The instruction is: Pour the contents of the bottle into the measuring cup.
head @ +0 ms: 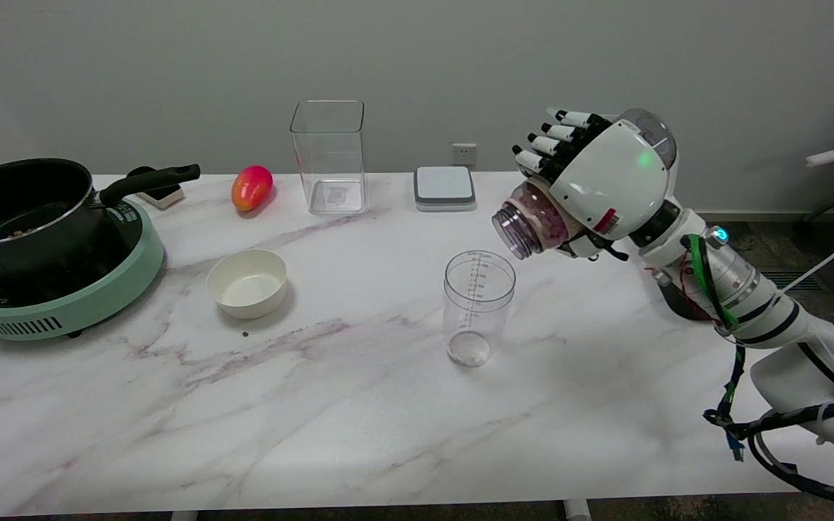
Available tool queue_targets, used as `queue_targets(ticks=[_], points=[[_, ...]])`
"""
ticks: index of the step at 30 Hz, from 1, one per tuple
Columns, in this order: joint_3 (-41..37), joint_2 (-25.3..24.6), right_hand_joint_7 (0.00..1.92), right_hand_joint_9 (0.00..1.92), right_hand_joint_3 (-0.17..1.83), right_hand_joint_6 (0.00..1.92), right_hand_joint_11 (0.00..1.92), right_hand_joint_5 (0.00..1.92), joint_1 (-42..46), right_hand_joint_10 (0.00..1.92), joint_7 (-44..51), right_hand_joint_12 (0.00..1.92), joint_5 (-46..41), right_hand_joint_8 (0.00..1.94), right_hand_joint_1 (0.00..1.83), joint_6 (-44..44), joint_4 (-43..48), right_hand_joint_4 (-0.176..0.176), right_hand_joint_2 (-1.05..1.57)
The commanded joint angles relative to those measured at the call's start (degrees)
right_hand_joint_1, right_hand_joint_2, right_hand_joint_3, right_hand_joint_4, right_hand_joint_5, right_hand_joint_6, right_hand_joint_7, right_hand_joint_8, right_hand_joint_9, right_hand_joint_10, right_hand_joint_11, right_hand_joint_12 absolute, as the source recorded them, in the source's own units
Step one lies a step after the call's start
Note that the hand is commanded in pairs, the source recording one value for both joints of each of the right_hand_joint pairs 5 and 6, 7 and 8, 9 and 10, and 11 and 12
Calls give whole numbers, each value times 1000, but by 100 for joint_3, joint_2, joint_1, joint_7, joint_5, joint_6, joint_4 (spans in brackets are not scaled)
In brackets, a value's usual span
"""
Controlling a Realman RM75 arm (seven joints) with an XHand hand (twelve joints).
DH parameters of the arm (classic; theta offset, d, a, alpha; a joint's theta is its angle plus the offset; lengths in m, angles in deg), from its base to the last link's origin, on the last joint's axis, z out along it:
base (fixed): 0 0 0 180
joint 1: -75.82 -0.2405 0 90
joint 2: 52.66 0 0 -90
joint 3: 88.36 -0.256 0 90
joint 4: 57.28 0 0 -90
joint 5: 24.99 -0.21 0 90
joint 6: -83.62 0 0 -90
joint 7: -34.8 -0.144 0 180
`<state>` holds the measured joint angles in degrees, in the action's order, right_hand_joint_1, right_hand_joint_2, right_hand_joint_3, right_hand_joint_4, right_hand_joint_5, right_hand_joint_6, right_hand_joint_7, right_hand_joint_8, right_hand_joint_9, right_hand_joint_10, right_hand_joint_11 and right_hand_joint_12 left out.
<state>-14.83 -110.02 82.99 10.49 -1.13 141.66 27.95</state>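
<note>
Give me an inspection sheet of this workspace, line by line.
Surface: white marble table, a dark speck near the bowl.
Job's things: bottle tipped sideways, mouth above the measuring cup; cup upright, nearly empty.
Clutter: bowl, pot on green cooker, mango, clear container, scale.
Hands: right hand holds the bottle.
Cables: green and black cables along the right arm.
Surroundings: grey wall, socket.

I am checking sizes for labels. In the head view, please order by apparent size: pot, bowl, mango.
1. pot
2. bowl
3. mango
The mango lies farther from the camera, so its true size is less sure.
</note>
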Motion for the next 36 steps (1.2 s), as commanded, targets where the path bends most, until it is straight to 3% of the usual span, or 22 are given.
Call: queue_targets(ticks=[1,36], points=[[-175,105,1373,1279,451,1568,1120,1568,14,1279,-192,1120,265,1373,1403,-30,99,0,960],[-30,115,1386,1285,431,1598,1126,1598,-2,1285,-193,1126,594,1386,1390,-458,477,0,1005]])
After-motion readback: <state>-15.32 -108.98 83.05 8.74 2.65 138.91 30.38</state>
